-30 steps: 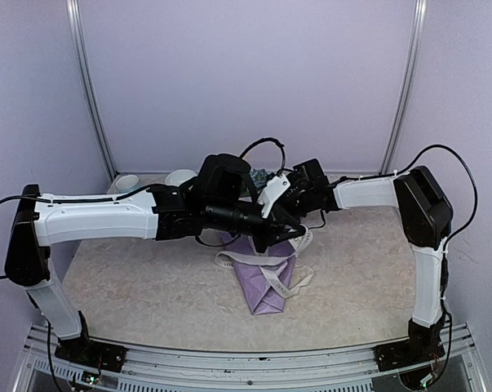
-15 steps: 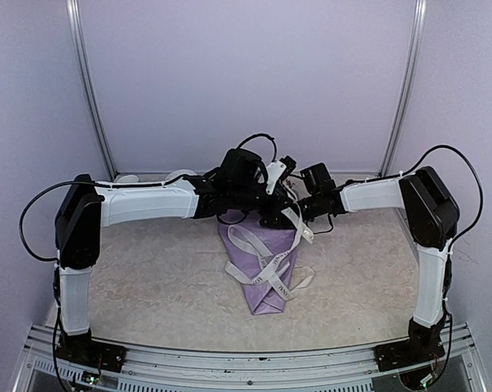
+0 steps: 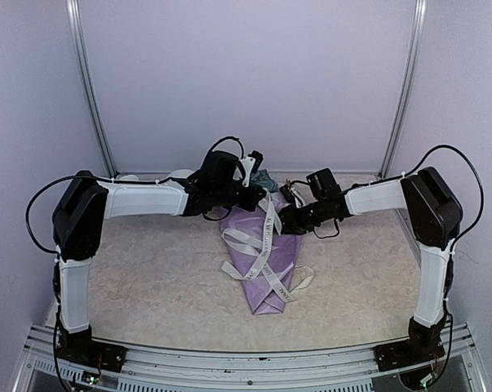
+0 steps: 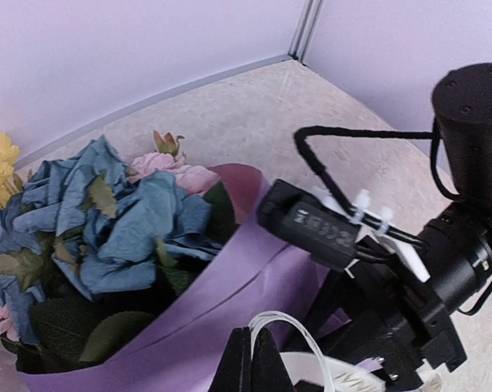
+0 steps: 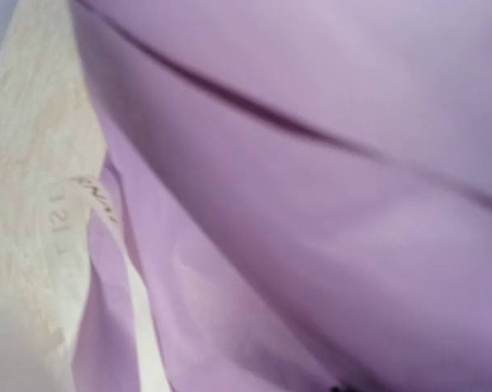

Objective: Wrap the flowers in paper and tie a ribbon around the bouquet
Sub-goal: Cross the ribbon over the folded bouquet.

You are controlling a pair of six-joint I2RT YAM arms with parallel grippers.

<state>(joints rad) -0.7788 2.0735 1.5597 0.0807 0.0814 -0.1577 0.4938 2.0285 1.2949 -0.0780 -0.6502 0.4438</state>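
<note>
My left pincer [image 4: 250, 339] clamped together on ribbon [image 4: 290, 327], holding loop up over bouquet [image 3: 266, 269] just below, guessing so it can go round cone. My right pincer [image 3: 286, 222] jammed against paper [image 5: 311, 163], probably steadying it; it's partly apart. Flowers [image 4: 107, 220] just ahead of left pincer.

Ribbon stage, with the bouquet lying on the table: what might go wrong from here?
1. The ribbon lies in slack, crossing loops over the bouquet. A pull could tangle it or slide it off the narrow end.
2. The left gripper pinches only a thin strand, which may slip out.
3. The right gripper sits very close to the paper and could crease or unroll the cone.
</note>
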